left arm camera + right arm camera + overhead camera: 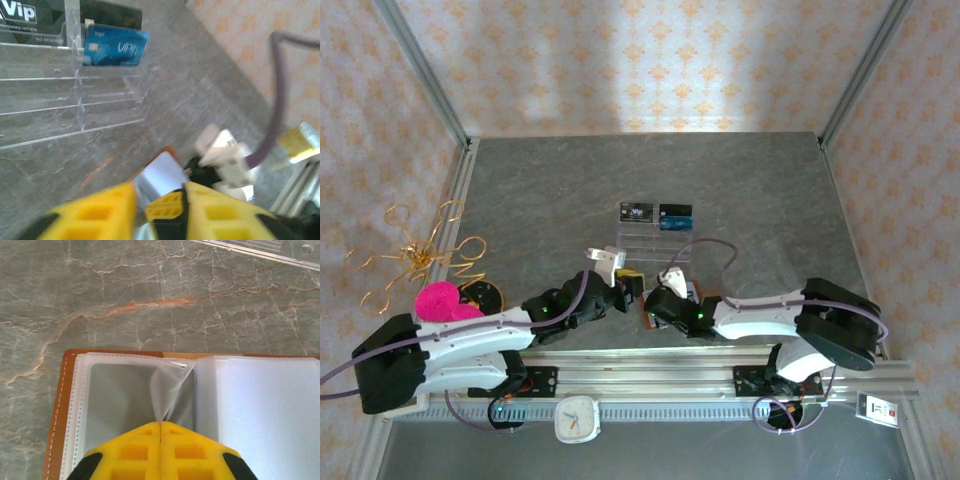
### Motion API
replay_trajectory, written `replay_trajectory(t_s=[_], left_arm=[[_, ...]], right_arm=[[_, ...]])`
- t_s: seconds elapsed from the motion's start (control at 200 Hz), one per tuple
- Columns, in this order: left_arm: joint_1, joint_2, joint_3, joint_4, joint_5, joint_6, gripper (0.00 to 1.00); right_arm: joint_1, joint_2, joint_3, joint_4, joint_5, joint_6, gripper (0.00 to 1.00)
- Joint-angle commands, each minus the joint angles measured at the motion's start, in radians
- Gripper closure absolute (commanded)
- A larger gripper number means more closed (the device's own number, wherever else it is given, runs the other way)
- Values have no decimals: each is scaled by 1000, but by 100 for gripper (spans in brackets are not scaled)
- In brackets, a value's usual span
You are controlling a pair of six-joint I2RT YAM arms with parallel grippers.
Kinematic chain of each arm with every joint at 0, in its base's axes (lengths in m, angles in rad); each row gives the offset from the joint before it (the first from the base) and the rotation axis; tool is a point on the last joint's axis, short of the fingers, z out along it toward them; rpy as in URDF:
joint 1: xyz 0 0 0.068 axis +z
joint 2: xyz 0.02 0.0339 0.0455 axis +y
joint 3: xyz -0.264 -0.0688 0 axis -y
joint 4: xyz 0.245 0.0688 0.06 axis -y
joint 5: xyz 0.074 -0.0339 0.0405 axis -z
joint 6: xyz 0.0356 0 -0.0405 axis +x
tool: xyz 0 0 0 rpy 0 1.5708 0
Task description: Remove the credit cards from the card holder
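Top external view shows both arms stretched low over the table (520, 180), meeting near the middle. The left gripper (623, 287) and right gripper (658, 300) sit close together over the card holder (648, 318).

From the right wrist view, the holder (250, 410) lies open and flat with its length across the frame. It has a brown stitched edge at the left and pale clear sleeves inside. The right gripper (160, 426) has its fingers pressed together, pinching up a clear sleeve.

The left gripper (142, 192) is blurred, but it's still partly open, not clamped. A blue card (117, 47) and a black card (20, 15) stand in the clear rack (50, 105) beyond.
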Motion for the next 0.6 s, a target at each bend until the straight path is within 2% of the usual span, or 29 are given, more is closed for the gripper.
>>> replay_trajectory(t_s=[0.0,0.065,0.145,0.255,0.44,0.596], left_arm=[[-3,59,-13,-9,22,-27,81],[-3,90,-18,3,32,-50,87],[-5,121,-23,18,41,-64,89],[-4,162,-22,35,57,-70,90],[-6,269,1,92,144,-72,90],[-7,315,13,115,159,-78,90]], right_arm=[[0,-83,-37,102,-10,56,100],[-9,-123,-57,122,-21,78,100],[-29,-168,-89,153,-51,98,100],[-41,-188,-103,159,-63,102,100],[-41,-184,-117,178,-78,117,100],[-41,-185,-123,184,-79,115,100]])
